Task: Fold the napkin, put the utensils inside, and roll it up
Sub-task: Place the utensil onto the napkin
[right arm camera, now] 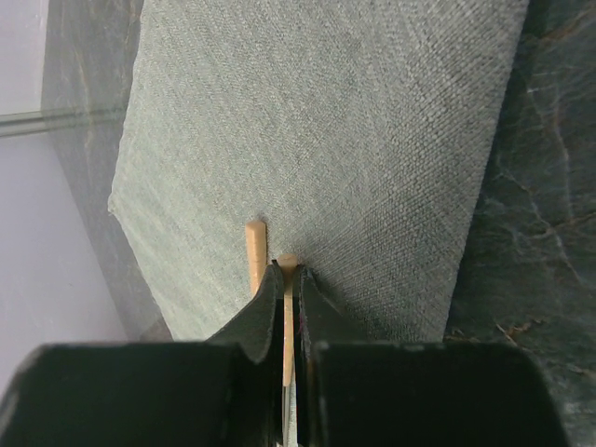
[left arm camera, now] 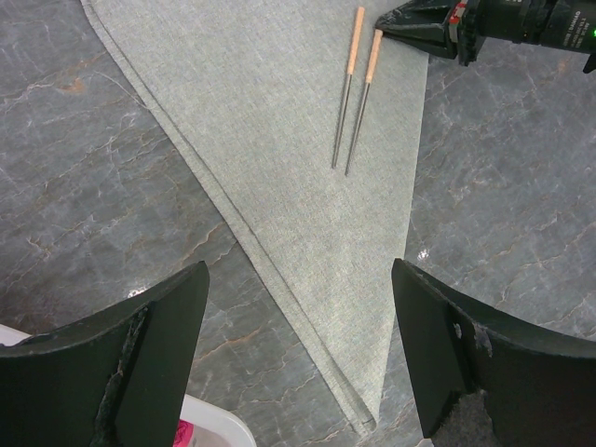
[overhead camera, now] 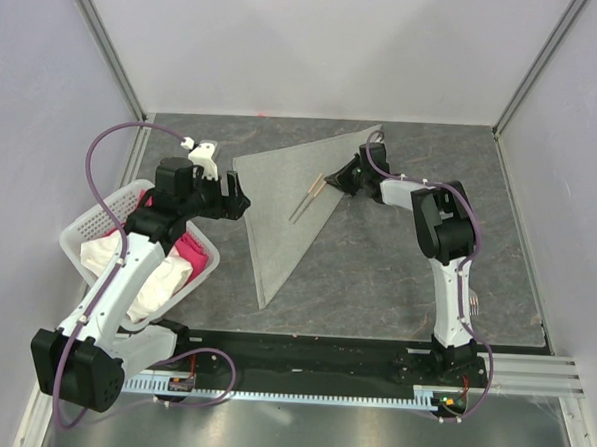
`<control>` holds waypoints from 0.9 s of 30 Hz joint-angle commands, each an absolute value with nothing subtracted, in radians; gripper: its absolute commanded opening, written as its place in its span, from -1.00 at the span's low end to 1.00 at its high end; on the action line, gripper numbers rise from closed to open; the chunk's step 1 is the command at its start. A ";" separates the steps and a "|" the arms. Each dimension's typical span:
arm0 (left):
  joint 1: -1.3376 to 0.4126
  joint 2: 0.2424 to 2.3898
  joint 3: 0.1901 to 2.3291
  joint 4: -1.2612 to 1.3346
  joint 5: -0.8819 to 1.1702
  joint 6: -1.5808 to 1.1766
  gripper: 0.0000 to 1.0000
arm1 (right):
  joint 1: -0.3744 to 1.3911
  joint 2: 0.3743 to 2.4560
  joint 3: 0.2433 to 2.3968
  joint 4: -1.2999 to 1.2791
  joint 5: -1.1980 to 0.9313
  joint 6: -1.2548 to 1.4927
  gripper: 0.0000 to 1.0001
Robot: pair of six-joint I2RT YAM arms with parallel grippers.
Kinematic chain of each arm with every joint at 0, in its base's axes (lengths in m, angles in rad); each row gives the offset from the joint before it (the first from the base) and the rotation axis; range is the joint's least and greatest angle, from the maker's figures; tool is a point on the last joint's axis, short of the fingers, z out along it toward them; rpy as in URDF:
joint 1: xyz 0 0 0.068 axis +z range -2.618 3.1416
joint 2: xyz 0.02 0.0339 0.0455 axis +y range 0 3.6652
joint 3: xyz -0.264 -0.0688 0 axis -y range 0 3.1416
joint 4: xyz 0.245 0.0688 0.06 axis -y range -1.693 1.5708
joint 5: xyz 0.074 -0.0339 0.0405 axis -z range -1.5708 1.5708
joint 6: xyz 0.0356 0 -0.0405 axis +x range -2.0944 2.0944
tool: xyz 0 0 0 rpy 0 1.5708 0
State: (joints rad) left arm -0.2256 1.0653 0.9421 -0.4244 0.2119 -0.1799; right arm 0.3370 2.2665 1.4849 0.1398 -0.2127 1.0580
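Observation:
The grey-green napkin (overhead camera: 284, 208) lies flat on the table, folded into a triangle; it also shows in the left wrist view (left arm camera: 279, 140) and the right wrist view (right arm camera: 326, 121). Two thin utensils (overhead camera: 307, 198) with light wooden ends lie side by side on it near its right edge. My right gripper (overhead camera: 332, 180) is low on the napkin, its jaws shut on the wooden end of one stick (right arm camera: 289, 264). The other stick (right arm camera: 255, 253) lies just left of its fingers. My left gripper (overhead camera: 236, 194) is open and empty, hovering above the napkin's left corner (left arm camera: 358, 410).
A white basket (overhead camera: 78, 234) stands at the left, holding a pink cloth (overhead camera: 193, 248) and a white cloth (overhead camera: 160, 281). Its corner (left arm camera: 209, 424) shows under my left fingers. Walls enclose the dark marbled table on three sides.

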 commanded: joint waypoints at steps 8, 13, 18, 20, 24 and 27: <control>-0.222 1.065 0.940 -0.403 0.213 -0.193 0.74 | 0.336 2.269 1.517 0.101 -0.207 1.022 -0.31; -0.222 1.063 0.939 -0.402 0.212 -0.195 0.74 | 0.337 2.232 1.513 0.086 -0.199 1.002 -0.04; -0.222 1.060 0.939 -0.403 0.210 -0.193 0.74 | 0.333 2.148 1.484 0.078 -0.204 0.970 0.10; -0.222 1.060 0.937 -0.403 0.207 -0.192 0.74 | 0.327 2.081 1.445 0.068 -0.215 0.945 0.15; -0.222 1.054 0.940 -0.402 0.210 -0.193 0.74 | 0.285 1.930 1.358 0.002 -0.242 0.847 0.20; -0.222 1.057 0.939 -0.402 0.215 -0.195 0.74 | 0.206 1.803 1.304 -0.162 -0.252 0.708 0.24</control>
